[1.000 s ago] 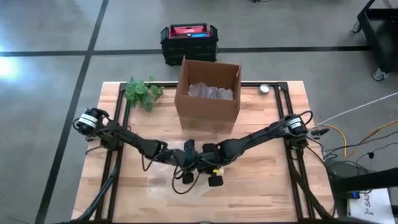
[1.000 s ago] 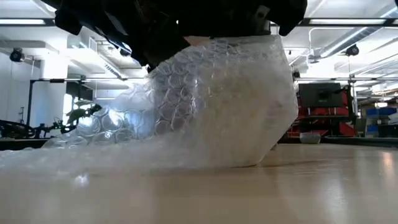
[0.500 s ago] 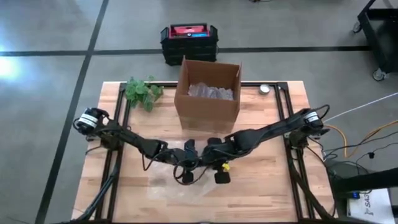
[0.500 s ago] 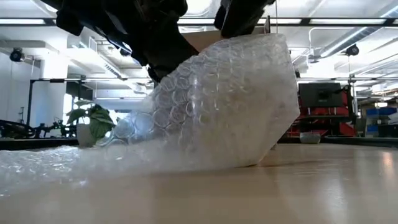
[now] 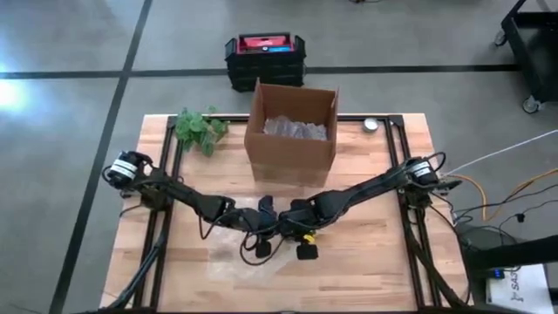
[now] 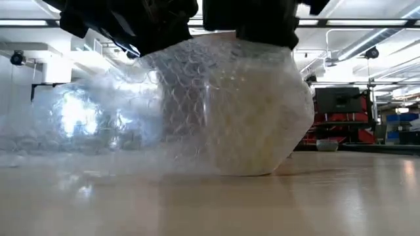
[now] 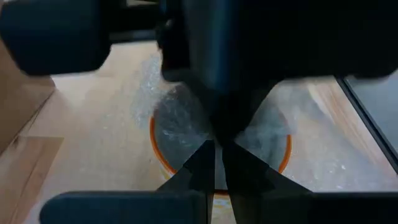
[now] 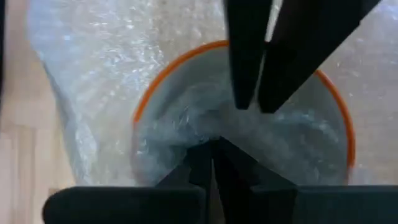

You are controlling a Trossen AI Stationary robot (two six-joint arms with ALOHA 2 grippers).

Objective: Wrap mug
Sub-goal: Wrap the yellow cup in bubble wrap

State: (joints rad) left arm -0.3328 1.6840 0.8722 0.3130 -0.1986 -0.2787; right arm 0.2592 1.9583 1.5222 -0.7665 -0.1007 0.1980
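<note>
Here, both dark arms meet near the middle of the wooden desk (image 5: 366, 262), just toward its front edge from the brown cardboard box (image 5: 293, 131). The orange-rimmed mug (image 8: 242, 134) stands upright there under a sheet of clear bubble wrap (image 6: 216, 105), which covers it and spreads over the desk toward the left side.

The left gripper (image 7: 217, 152) is directly above the mug's mouth, its two fingers pressed together with bubble wrap at their tips; whether they pinch the wrap I cannot tell. The right gripper (image 8: 211, 146) is also over the mouth, fingers closed tip to tip, pushing wrap down inside the rim. The two grippers sit just beside each other.

A green leafy plant (image 5: 199, 129) lies at the desk's far left corner, and a small round metal lid (image 5: 371, 125) near the far right corner.
</note>
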